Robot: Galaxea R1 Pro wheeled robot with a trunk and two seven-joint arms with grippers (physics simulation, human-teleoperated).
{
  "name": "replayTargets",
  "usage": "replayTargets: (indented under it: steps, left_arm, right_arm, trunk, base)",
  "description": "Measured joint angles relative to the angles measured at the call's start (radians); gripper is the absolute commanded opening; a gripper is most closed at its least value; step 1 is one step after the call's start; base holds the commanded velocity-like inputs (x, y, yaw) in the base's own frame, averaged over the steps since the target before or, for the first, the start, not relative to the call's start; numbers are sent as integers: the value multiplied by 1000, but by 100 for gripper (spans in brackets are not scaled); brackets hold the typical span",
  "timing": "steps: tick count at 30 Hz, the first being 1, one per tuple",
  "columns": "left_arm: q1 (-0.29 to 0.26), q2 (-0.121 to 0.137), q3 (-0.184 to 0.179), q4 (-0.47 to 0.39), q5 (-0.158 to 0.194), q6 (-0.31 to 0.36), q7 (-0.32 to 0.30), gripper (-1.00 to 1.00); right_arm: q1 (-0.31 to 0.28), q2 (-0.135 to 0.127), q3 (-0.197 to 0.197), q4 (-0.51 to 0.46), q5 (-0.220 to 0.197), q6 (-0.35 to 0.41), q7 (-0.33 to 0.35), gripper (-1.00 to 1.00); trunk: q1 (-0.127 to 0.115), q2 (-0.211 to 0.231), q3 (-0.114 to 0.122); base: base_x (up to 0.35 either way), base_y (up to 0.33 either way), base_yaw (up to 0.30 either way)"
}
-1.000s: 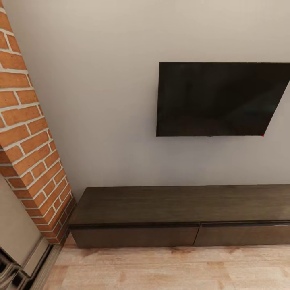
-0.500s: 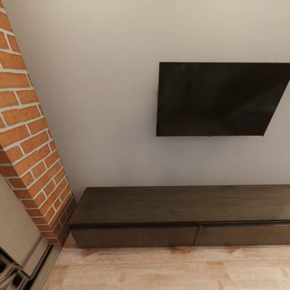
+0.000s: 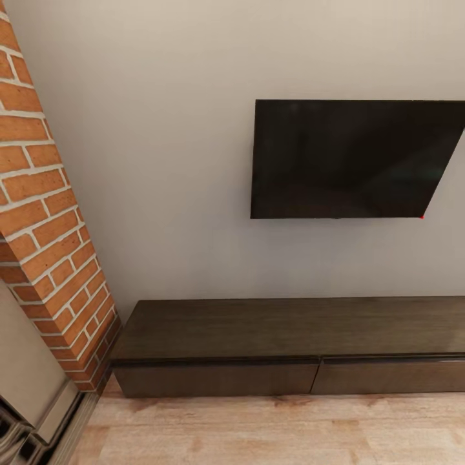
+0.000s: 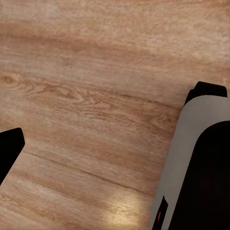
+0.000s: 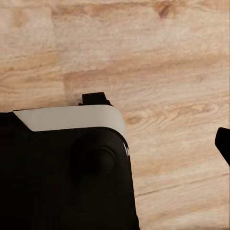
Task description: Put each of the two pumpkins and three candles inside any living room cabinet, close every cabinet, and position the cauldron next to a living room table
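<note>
The cabinet (image 3: 290, 329) is a long low dark-brown unit against the pale wall, across the lower half of the head view. Both of its drawer fronts that show, the left one (image 3: 216, 379) and the right one (image 3: 387, 376), sit flush and shut, and its flat top is bare. The pumpkins, candles, cauldron and table are out of view. In the left wrist view one dark fingertip (image 4: 8, 148) stands at the frame's edge over wooden floor. In the right wrist view one fingertip (image 5: 224, 143) does the same. Nothing lies between the fingers of either gripper.
A black TV (image 3: 349, 158) hangs on the wall above the cabinet. A brick column (image 3: 45, 213) stands at the left, with a grey unit (image 3: 32, 400) at its foot. Light wood floor (image 3: 271, 429) runs before the cabinet. My own grey-and-black body (image 4: 201, 163) (image 5: 62, 167) shows in both wrist views.
</note>
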Motion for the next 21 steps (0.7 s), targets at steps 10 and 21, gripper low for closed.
replayTargets:
  steps: [10,21]
  left_arm:
    - [17,1,0,0,1,-15,0,100]
    - [16,-25,4,-13,0,-15,-1,100]
  right_arm:
    - [14,1,0,-1,0,67,118,100]
    - [14,1,0,-2,-3,56,120,100]
  trunk:
    - [0,0,0]
    - [0,0,0]
  base:
    - [0,0,0]
    - [0,0,0]
